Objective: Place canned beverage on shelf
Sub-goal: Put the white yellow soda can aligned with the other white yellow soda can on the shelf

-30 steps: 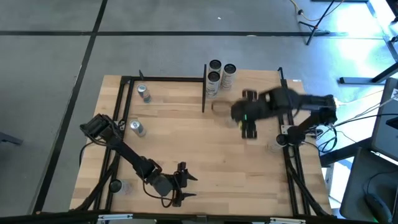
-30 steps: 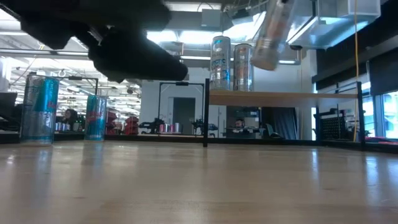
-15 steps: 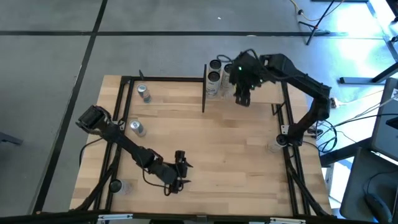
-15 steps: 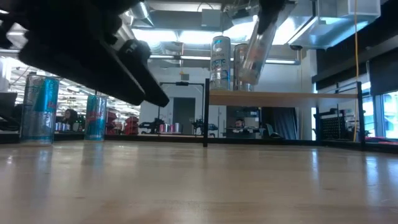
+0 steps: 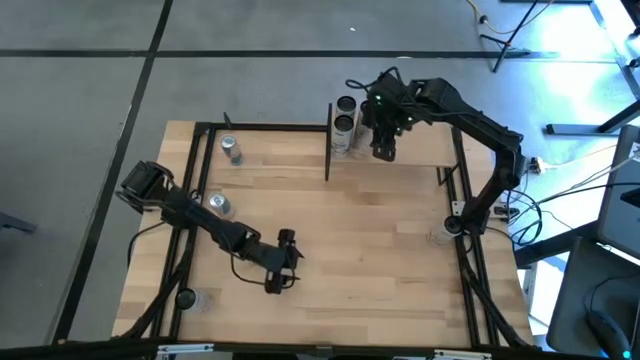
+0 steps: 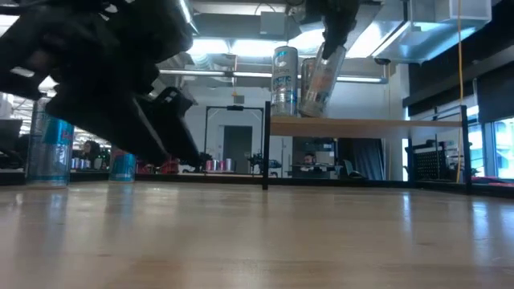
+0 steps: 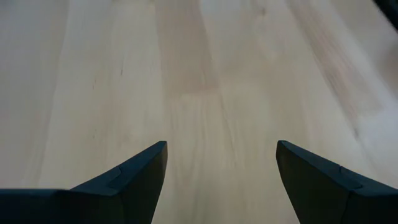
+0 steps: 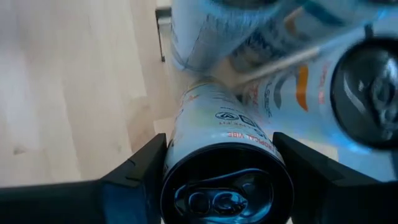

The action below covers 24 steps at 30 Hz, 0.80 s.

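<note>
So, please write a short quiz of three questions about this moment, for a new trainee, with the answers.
1. True or false: the right gripper is shut on a can.
2. How many cans stand on the tabletop near the left arm's base, outside the shelf? A) one B) two C) four
3. Fill in: the left gripper is ____ above bare wood.

Key
1. True; in the low view the can is tilted over the shelf.
2. B: one can farther back, another nearer.
3. open
</note>
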Available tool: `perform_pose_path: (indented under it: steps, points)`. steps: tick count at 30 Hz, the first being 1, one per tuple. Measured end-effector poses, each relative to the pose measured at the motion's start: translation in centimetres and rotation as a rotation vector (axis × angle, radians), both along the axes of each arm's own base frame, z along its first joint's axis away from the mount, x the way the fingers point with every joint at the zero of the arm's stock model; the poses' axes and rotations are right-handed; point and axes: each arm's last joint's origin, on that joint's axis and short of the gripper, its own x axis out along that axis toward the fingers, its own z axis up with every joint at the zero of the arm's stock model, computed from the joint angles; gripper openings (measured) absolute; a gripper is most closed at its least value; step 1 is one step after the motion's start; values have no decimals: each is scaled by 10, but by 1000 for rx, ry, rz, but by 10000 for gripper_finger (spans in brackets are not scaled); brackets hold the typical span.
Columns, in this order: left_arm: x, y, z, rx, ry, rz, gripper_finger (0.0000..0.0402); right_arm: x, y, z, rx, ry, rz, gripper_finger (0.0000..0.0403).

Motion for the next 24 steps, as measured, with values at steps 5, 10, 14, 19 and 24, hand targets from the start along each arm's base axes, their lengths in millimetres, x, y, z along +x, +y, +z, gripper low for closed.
perform_pose_path:
  steps: [5,10,14,19,24]
  points:
    - [-1,-3,0,-25,-16,5,286,2,-1,1,-27,-12,-4,299]
    - [0,-5,2,-38,-37,3,286,3,-2,2,-43,-32,-9,359]
    - [0,-5,2,-38,-37,2,286,4,-2,3,-53,-38,-11,365]
    - [0,-5,2,-26,-42,-9,286,4,-2,3,-54,-35,-14,350]
    - [0,-5,2,-25,-42,-10,286,-4,2,-2,31,37,-74,333]
